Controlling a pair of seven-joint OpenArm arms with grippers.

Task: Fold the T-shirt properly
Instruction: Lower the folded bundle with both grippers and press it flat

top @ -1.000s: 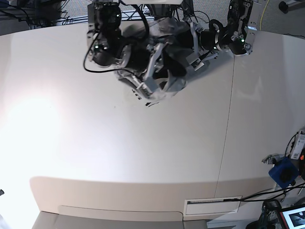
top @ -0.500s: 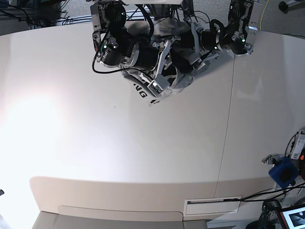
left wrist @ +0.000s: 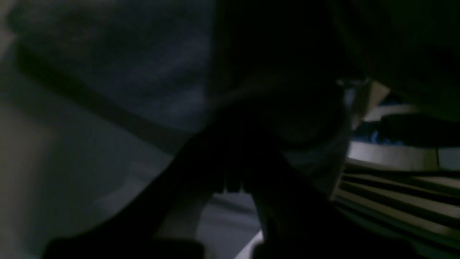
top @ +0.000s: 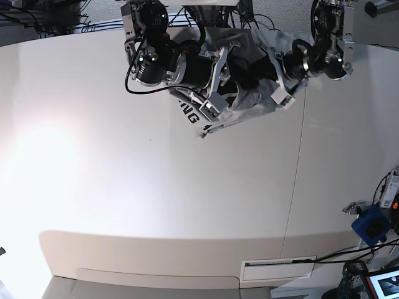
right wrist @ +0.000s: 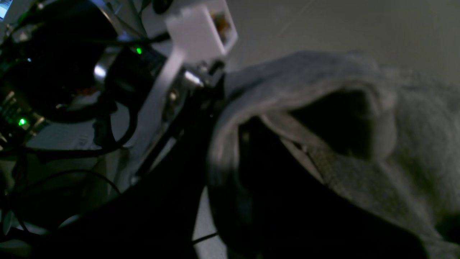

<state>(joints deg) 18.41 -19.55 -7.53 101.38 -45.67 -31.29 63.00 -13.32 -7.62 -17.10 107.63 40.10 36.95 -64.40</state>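
The heather-grey T-shirt (top: 252, 99) hangs bunched between my two arms at the far side of the white table (top: 156, 187). Black letters "NG" (top: 191, 113) show on its lower left fold. My right gripper (top: 216, 104) is shut on the T-shirt's left part. In the right wrist view grey cloth (right wrist: 395, 144) drapes over the dark fingers (right wrist: 287, 208). My left gripper (top: 282, 95) is shut on the T-shirt's right edge and holds it stretched to the right. The left wrist view is dark and shows mostly grey fabric (left wrist: 125, 72) close to the lens.
A seam (top: 298, 174) runs down the table right of centre. Cables and arm bases crowd the far edge. A blue object (top: 372, 225) and a small screen (top: 385, 284) sit off the table's right front corner.
My left arm has swung to the right and pulled the shirt's right side out with it. The cloth is now spread wider, and the lettering shows more clearly.
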